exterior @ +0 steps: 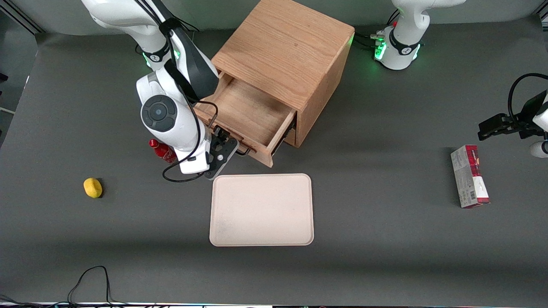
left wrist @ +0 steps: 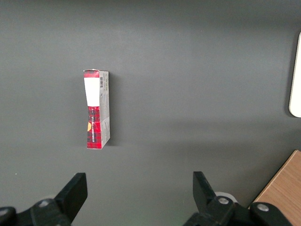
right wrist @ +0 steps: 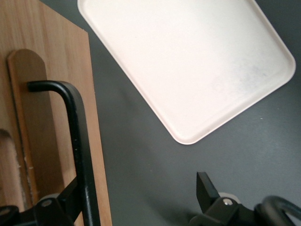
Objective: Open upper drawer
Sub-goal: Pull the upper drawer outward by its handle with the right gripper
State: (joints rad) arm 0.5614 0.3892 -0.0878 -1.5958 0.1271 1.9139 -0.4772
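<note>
- Nearest the front camera you've got a pale tray [exterior: 261, 209] flat on the grey counter [exterior: 385, 265], nothing on it.
- Yellow lemon-like item [exterior: 93, 188] sits toward the working arm's end, well apart from the tray.
- Red-and-white box [exterior: 469, 176] lies on its side toward the parked arm's end, well apart from everything else.
- Your gripper [exterior: 226, 147] is at the front of the upper drawer, just above the tray's edge nearest the cabinet.
- Wrist view: gripper [right wrist: 141, 197] fingers are spread wide; one finger [right wrist: 70, 200] is right at the black bar handle [right wrist: 77, 155], the other finger [right wrist: 205, 188] is out over the counter. Nothing is clamped between them; can't tell if the near finger touches the bar.
- Red bottle [exterior: 162, 150] is partly hidden by the arm, beside the drawer front.
- Upper drawer [exterior: 250, 115] is pulled well out of the oak cabinet [exterior: 287, 60], tray body looks bare inside.
- Cabinet stands farther from the camera than the tray.
</note>
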